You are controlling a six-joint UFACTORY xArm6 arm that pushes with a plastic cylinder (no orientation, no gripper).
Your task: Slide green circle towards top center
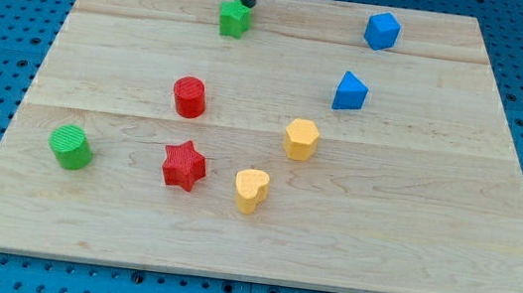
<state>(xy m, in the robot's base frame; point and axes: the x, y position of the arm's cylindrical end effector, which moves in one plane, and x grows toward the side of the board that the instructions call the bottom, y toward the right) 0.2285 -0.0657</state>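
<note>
My tip (244,2) sat at the bench's (430,237) top edge, touching or just behind the green star (235,18); this rig carried no hand, so nothing was held. The green circle (71,146) lay well apart, near the view's lower left. I judged the risk was the route: pushing it up could clip the red cylinder (189,96) or knock the green star off the edge. No writing was legible.

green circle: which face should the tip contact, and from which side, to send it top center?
Contact the green circle on its lower-left wall, coming from the view's bottom left, so the push runs up and right. It is an upright round cylinder, so aim through its centre or it will slip aside. My tip now sits far off, by the green block.
</note>
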